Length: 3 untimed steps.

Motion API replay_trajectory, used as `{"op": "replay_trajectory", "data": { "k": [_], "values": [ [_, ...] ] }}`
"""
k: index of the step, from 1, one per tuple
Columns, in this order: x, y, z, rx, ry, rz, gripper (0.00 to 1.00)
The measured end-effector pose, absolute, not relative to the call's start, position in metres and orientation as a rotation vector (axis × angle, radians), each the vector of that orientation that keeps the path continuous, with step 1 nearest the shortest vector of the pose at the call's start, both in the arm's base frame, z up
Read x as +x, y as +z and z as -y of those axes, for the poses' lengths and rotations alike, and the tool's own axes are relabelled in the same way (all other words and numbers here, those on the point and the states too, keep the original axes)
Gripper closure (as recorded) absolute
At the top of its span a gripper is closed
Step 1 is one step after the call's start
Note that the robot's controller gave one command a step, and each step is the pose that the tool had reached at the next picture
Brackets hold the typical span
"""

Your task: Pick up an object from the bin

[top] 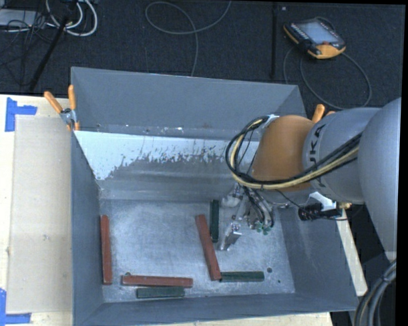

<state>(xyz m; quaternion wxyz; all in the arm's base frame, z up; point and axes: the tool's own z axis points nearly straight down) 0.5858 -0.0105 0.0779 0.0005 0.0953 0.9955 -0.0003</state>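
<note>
End effector (229, 239) (open/closed: can't tell) just beside dk green bar (214, 221) & red-brown bar (207, 248); risk: pinches both, slips.

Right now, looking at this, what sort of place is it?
Probably a robotics lab test cell: a robot arm reaches into a grey metal bin holding a few loose sticks, and cables trail over the dark floor behind it.

Reddish stick (208, 248), green stick (241, 276) (grey bin (186, 98))
</note>
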Motion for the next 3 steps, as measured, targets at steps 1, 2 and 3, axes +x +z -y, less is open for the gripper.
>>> {"op": "replay_trajectory", "data": {
  "k": [1, 2, 3],
  "values": [
    [0.586, 0.078, 0.011, 0.299, -0.001, -3.127, 0.00],
    [0.591, 0.083, -0.006, 0.002, -0.002, -3.143, 0.00],
    [0.616, 0.080, -0.040, -0.399, 0.001, -3.115, 1.00]
  ]
}}
